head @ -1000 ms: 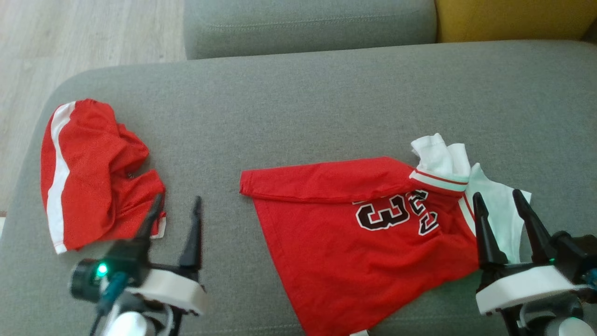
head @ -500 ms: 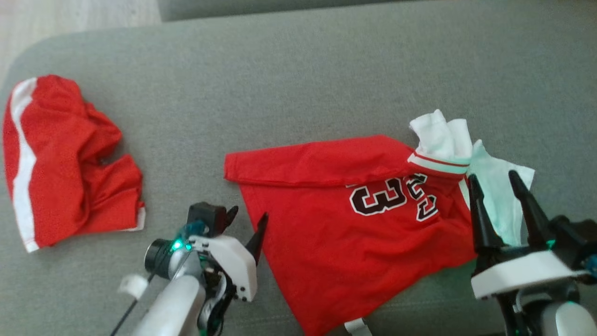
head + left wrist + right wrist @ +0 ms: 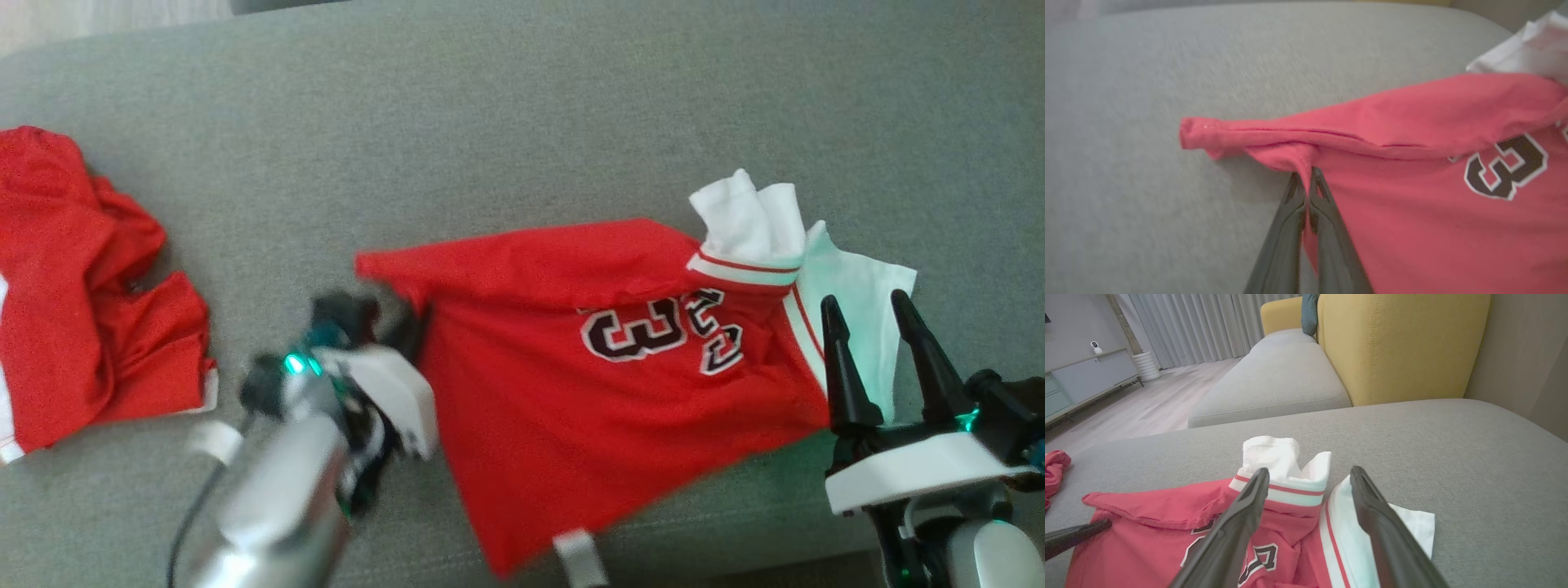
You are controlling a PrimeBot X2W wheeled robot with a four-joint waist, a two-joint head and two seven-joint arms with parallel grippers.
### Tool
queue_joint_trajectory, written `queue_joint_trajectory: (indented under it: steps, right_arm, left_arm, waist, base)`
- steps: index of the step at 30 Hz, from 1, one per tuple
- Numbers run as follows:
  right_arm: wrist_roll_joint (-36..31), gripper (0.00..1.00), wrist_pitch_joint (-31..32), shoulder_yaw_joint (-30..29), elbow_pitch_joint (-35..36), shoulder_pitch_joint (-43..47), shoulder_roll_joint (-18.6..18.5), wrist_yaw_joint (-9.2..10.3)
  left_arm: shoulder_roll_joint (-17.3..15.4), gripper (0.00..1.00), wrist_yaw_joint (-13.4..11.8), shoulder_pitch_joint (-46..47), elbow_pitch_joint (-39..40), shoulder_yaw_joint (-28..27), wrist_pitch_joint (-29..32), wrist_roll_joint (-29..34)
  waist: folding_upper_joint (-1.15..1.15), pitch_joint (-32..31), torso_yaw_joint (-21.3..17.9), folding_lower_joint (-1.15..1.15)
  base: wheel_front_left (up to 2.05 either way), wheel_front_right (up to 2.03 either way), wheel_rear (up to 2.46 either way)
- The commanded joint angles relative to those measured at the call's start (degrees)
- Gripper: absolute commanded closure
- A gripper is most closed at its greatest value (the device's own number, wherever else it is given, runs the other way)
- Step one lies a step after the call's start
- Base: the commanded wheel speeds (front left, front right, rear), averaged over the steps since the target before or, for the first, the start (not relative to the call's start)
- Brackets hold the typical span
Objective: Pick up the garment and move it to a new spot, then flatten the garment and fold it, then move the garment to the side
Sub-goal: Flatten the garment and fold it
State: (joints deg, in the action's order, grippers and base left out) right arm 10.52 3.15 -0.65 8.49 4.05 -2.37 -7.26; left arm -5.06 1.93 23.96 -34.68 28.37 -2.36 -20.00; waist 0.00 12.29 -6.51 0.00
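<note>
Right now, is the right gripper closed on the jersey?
No, the right gripper stands wide open near the jersey, holding nothing.

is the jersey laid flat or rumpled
Rumpled: the red jersey has its top edge flapped over and its white fabric bunched up.

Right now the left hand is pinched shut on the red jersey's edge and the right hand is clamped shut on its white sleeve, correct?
Not quite. The right hand is open, its two fingers spread apart by the white sleeve and gripping nothing; the right wrist view shows it. The left hand is indeed pinched shut on the red jersey at its edge.
</note>
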Motion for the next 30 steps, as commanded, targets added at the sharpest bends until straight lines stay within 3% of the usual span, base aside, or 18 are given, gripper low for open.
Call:
queue_joint_trajectory:
  steps: [1, 12, 22, 23, 25, 30]
  right_arm:
    - [0.51, 0.00, -0.66, 1.05, 1.72, -2.35, -0.51, -0.23]
    - [1.65, 0.00, -2.58, 0.46, 0.02, -5.11, -0.51, -0.23]
    - [1.98, 0.00, -4.00, -0.40, -1.95, -6.57, -0.51, -0.23]
    - [1.93, 0.00, -4.07, -0.42, -2.12, -6.77, -0.51, -0.23]
    - [1.61, 0.00, -4.19, -0.48, -2.36, -7.02, -0.51, -0.23]
    - [0.77, 0.00, -4.07, -0.10, -2.55, -7.05, -0.51, -0.23]
  left_arm:
    - [-2.12, 1.00, -0.72, 5.82, 1.64, -3.18, -1.06, 0.69]
    - [-9.32, 1.00, 0.34, 20.61, -7.96, -7.23, -0.20, 0.64]
    - [-10.34, 1.00, 2.37, 26.40, -17.65, -9.19, -4.89, -1.71]
    - [-10.24, 0.75, 2.61, 26.67, -18.43, -9.37, -5.93, -2.03]
    - [-9.81, 0.00, 2.95, 26.70, -19.57, -9.68, -8.10, -2.62]
    - [-9.15, 0.00, 2.09, 23.34, -17.96, -10.42, -12.21, -2.52]
  waist:
    - [0.00, 0.61, -0.41, 0.00]
    - [0.00, 4.92, -4.49, 0.00]
    - [0.00, 6.42, -5.17, 0.00]
    - [0.00, 6.36, -5.05, 0.00]
    - [0.00, 6.04, -4.60, 0.00]
    - [0.00, 4.11, -3.17, 0.00]
  base:
    - [0.00, 0.00, 0.00]
    - [0.00, 0.00, 0.00]
    - [0.00, 0.00, 0.00]
    - [0.00, 0.00, 0.00]
    - [0.00, 0.00, 0.00]
    - [0.00, 0.00, 0.00]
